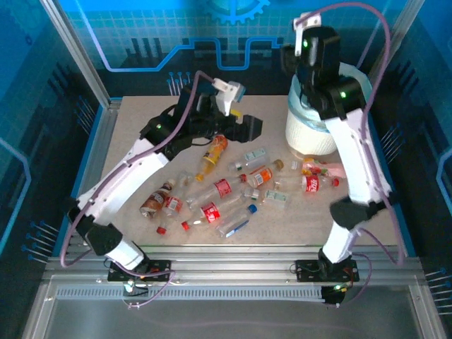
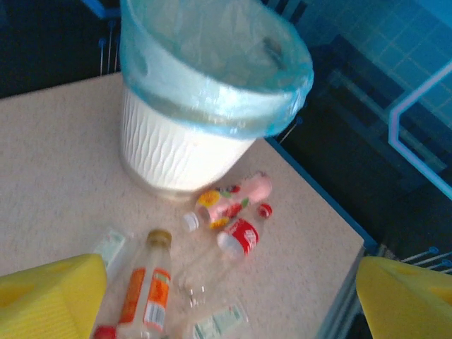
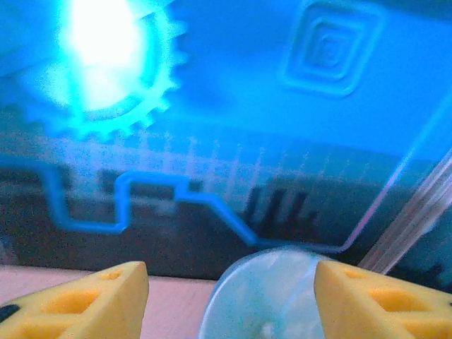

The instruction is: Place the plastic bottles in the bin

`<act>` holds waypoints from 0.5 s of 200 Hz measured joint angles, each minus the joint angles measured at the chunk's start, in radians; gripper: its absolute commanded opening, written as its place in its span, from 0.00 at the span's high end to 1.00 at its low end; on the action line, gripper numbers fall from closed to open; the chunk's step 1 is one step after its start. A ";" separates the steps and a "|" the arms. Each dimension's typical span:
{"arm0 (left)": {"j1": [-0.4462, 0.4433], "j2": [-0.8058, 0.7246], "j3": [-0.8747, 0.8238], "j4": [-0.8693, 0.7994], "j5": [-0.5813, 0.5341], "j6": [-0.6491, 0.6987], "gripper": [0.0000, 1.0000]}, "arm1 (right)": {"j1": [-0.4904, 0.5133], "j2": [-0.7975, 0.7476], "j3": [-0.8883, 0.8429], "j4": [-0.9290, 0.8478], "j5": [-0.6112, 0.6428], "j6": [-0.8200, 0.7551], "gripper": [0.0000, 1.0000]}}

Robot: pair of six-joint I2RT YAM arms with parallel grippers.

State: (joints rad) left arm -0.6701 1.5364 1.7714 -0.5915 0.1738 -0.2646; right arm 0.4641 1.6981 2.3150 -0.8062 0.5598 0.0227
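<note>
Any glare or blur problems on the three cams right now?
Right wrist: gear emblem blown out by glare, whole frame soft, bin rim fuzzy. Left wrist: mild blur, pink bottle label smeared, but it still reads as a bottle. Top external: sharpest of the three, even light, strong blue cast.

The beige table (image 1: 296, 226) carries plastic bottles (image 1: 222, 188) scattered across its middle and the bin (image 1: 311, 138) far right.
</note>
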 measured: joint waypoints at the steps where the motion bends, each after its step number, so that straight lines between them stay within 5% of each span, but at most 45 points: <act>1: 0.000 -0.004 -0.005 -0.002 0.000 0.000 0.08 | 0.005 -0.013 -0.018 0.000 -0.005 0.004 0.36; 43: 0.000 -0.169 -0.280 -0.066 -0.008 -0.049 0.10 | 0.119 -0.365 -0.618 0.010 -0.166 0.155 0.38; 100: 0.000 -0.365 -0.591 -0.112 -0.039 -0.101 0.10 | 0.191 -0.528 -1.028 -0.014 -0.308 0.351 0.40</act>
State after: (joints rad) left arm -0.6701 1.1717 1.1805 -0.7033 0.1349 -0.3653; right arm 0.6552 1.1698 1.2869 -0.8204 0.2516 0.3737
